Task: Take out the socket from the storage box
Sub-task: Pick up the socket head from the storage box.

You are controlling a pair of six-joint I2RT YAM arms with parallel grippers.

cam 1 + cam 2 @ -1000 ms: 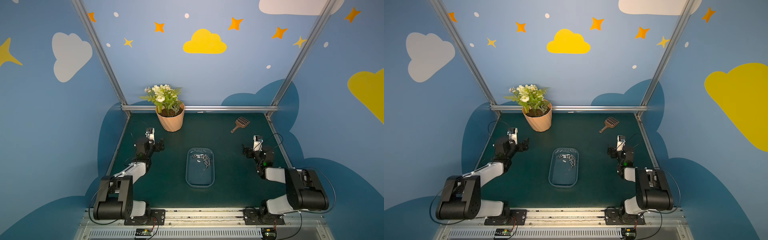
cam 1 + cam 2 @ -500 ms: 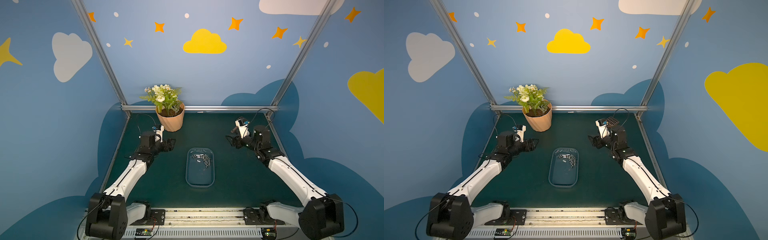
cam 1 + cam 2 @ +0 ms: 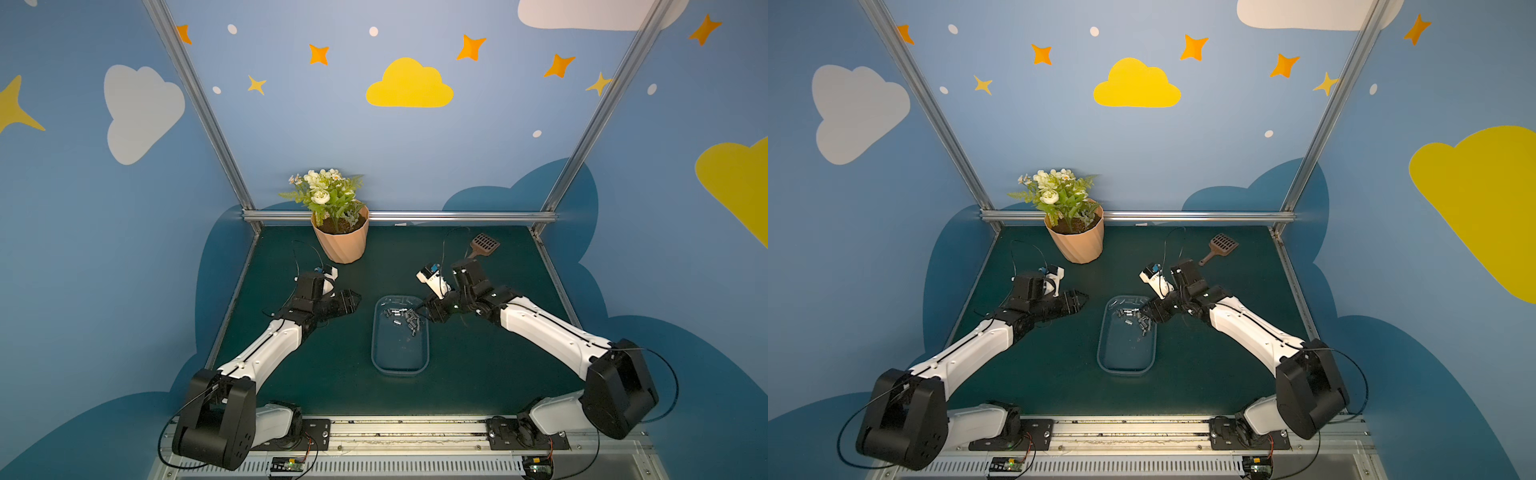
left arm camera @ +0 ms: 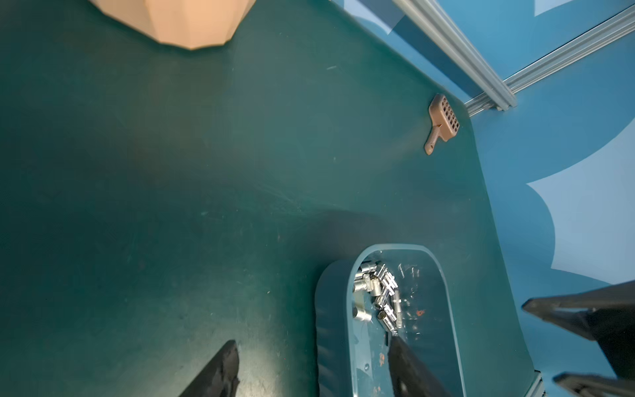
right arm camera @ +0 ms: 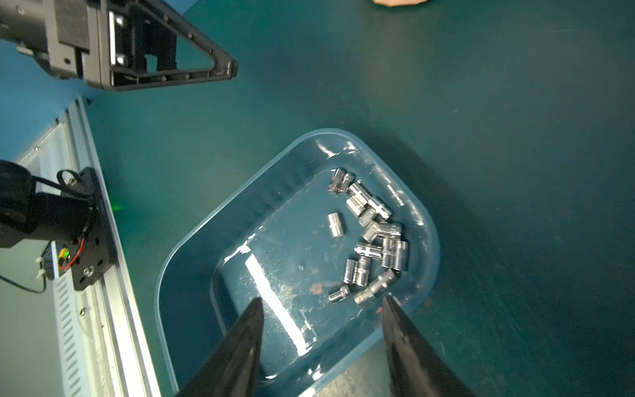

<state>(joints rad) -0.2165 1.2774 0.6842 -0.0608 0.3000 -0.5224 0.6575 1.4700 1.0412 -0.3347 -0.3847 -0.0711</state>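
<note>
Two arms lean in over the storage box (image 3: 401, 353) in the middle of the green surface (image 3: 478, 374), where the sockets (image 3: 405, 320) lie heaped at the end away from the arm bases. Your right claw (image 5: 322, 301) hangs spread and empty, with one finger above the bare floor of the tub and the other at the rim right beside the heap. Your left claw (image 3: 351, 301) is spread and empty too. It sits near the box on the opposite side, with no contact visible in the top views.

Nothing has been lifted out yet, and the trouble ahead looks likely to come from the heap itself. The sockets are shiny, round and touching one another, so a pinch there could catch two at once or squirt one sideways. The lone socket (image 5: 336, 225) lying apart from the others looks the safer pick.

Watch the finger at the rim. If it comes down on the plastic edge, the light tub may tip or skid and scatter its contents. With both claws close to the same end of the box, they could also knock each other if you bring the left one in.
</note>
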